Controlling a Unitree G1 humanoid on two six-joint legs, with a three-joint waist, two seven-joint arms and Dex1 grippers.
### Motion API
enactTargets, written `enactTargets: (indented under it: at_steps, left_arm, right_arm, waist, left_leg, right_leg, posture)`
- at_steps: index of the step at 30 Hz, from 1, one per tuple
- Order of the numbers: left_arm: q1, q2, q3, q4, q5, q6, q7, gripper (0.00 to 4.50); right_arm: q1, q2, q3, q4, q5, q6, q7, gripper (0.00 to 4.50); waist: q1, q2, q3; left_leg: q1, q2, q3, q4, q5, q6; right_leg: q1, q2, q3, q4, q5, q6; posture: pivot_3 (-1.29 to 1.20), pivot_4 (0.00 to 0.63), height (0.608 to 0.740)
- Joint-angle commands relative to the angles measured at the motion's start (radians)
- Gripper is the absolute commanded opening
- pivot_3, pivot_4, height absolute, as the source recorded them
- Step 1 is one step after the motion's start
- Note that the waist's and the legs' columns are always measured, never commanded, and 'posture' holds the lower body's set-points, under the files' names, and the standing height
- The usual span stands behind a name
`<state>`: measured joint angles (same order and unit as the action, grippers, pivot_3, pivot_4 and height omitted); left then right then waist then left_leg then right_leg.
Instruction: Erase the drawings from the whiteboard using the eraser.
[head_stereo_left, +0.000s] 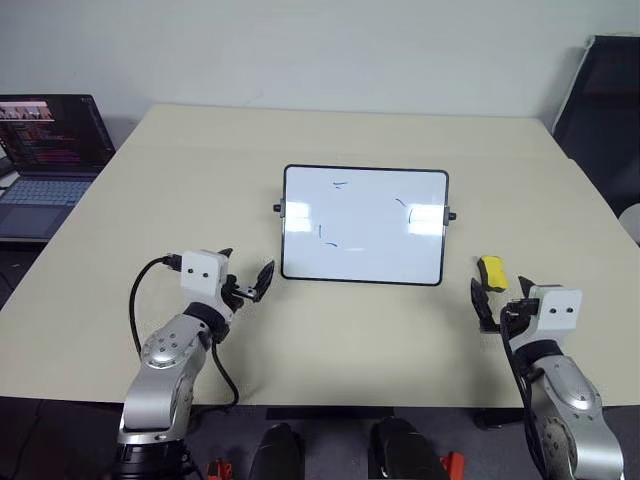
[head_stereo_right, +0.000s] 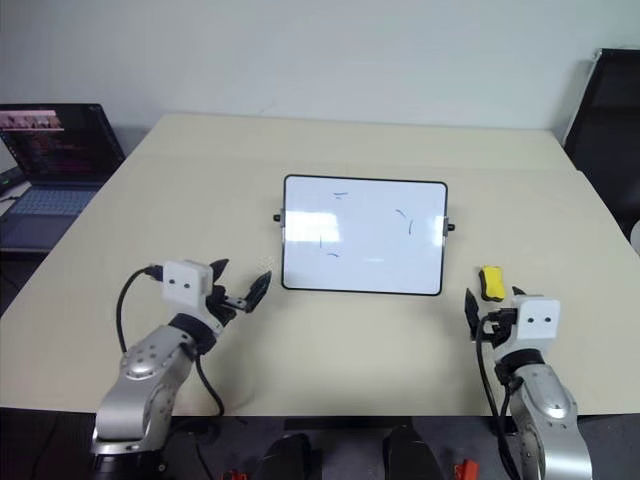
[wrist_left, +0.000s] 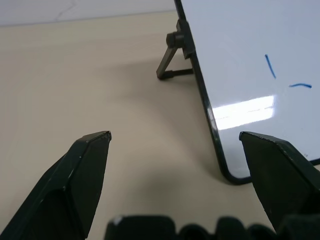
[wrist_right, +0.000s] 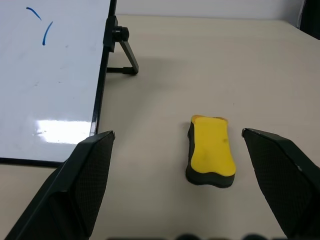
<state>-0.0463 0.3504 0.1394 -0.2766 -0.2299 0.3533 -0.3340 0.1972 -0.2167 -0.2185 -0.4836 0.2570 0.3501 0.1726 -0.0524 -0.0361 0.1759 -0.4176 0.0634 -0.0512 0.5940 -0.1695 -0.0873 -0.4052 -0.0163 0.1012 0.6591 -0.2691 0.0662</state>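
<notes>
At lower right of the frame, the eraser (head_stereo_left: 491, 272) lay on the counter (head_stereo_left: 330, 340) beside the whiteboard (head_stereo_left: 364, 225), drawings (head_stereo_left: 403, 208) unerased. Right gripper (head_stereo_left: 505, 294) and left gripper (head_stereo_left: 243, 282) hovered, jaws wide, empty. Next: grasp the eraser.

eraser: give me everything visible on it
The eraser is a small bright yellow block with rounded corners and a darker, near-black underside layer. It lies flat, yellow side up, on the beige table, to the right of the whiteboard and apart from it. Nothing touches it except the table; the right gripper sits just short of it, jaws open.
</notes>
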Motion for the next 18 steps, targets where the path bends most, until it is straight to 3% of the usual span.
enactTargets:
  at_steps: [1,9,14,18]
  left_arm:
    - [-0.009,0.004,-0.033,-0.051,0.017,-0.007,-0.004,4.50]
    - [-0.013,0.037,-0.038,-0.040,0.003,-0.037,-0.073,4.50]
    - [-0.082,0.106,0.013,-0.030,-0.086,-0.044,-0.193,4.50]
    - [-0.178,0.193,0.025,0.034,-0.150,-0.037,-0.336,4.50]
  right_arm:
    - [0.017,-0.024,-0.026,-0.040,0.010,0.011,0.015,4.47]
    - [0.058,-0.030,0.024,-0.095,0.041,0.049,0.048,4.47]
    - [0.049,-0.033,0.064,-0.144,0.078,0.141,0.058,4.47]
    - [0.016,-0.028,0.096,-0.182,0.021,0.164,-0.006,4.47]
  waist:
    - [0.000,0.000,0.000]
    - [0.000,0.000,0.000]
    - [0.000,0.000,0.000]
    - [0.000,0.000,0.000]
  left_leg:
    - [0.000,0.000,0.000,0.000,0.000,0.000]
    - [0.000,0.000,0.000,0.000,0.000,0.000]
    - [0.000,0.000,0.000,0.000,0.000,0.000]
    - [0.000,0.000,0.000,0.000,0.000,0.000]
  right_leg:
    - [0.000,0.000,0.000,0.000,0.000,0.000]
    - [0.000,0.000,0.000,0.000,0.000,0.000]
    - [0.000,0.000,0.000,0.000,0.000,0.000]
    - [0.000,-0.001,0.000,-0.001,0.000,0.000]
  posture:
    - [0.00,0.150,0.740]
    - [0.00,0.150,0.740]
    - [0.00,0.150,0.740]
    - [0.00,0.150,0.740]
